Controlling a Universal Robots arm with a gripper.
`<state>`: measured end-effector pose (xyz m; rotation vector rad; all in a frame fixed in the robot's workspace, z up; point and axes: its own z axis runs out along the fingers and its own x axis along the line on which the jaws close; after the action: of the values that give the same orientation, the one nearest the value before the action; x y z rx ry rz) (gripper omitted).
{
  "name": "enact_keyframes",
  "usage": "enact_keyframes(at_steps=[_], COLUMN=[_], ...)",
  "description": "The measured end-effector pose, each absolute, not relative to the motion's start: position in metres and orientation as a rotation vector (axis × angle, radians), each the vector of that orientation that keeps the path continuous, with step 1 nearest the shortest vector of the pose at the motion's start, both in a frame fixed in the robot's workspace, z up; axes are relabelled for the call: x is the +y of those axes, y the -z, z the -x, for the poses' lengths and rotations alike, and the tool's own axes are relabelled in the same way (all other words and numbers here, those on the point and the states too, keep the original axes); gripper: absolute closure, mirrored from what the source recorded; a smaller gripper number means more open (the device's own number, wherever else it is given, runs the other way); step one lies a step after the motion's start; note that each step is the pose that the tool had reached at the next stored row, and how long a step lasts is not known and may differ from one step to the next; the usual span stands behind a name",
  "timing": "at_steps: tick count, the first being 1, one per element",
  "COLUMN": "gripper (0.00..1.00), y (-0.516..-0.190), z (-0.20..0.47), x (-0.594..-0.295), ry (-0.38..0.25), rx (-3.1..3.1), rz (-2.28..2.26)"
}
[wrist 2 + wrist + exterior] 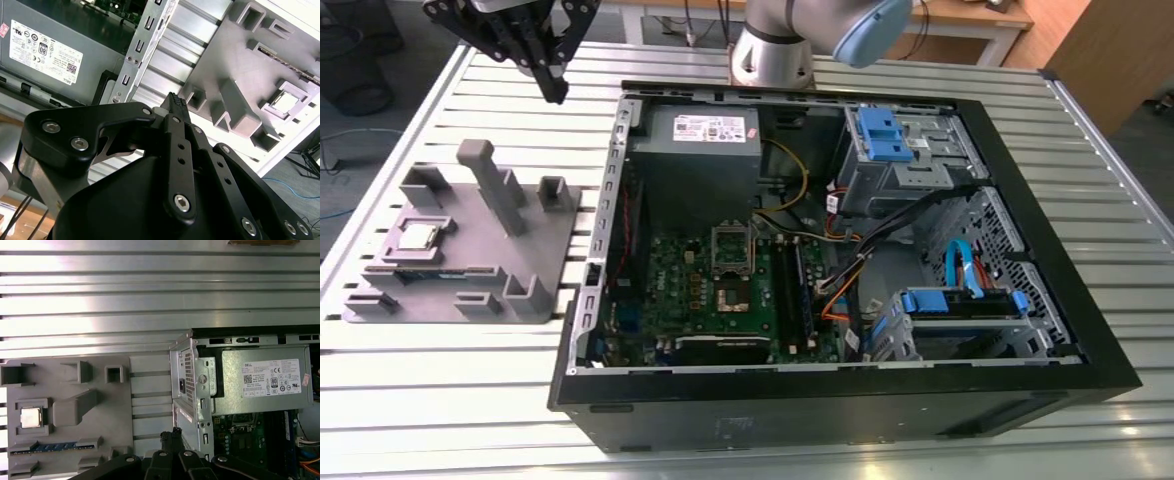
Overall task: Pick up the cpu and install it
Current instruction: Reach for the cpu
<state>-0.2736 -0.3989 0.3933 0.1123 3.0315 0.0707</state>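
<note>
The cpu (pixel 420 237) is a small silver square lying flat in a recess of the grey plastic tray (pixel 540 240), at the exterior view's left. Both wrist views show the cpu (pixel 286 102) (pixel 30 417) in its pocket with nothing touching it. My gripper (pixel 556 92) hangs high above the table between the tray and the open computer case, its black fingers closed together and holding nothing. Its tip (pixel 176 102) (pixel 170 436) points down at the gap beside the case wall. The motherboard's cpu socket (pixel 731 262) lies inside the case.
The open black computer case (pixel 854 400) holds a grey power supply (pixel 704 135), blue drive brackets (pixel 887 135) and loose cables (pixel 854 270). The tray has upright blocks (pixel 494 185) and a memory stick (pixel 55 446). All of it rests on a slatted aluminium table (pixel 440 390).
</note>
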Motion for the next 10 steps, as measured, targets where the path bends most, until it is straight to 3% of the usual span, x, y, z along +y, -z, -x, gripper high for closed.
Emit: enact_keyframes(at_steps=[10], gripper=[0.89], y=[-0.3932], z=[0.2762], x=[-0.3989], ry=[-0.071], rx=[3.031], rz=[-0.112])
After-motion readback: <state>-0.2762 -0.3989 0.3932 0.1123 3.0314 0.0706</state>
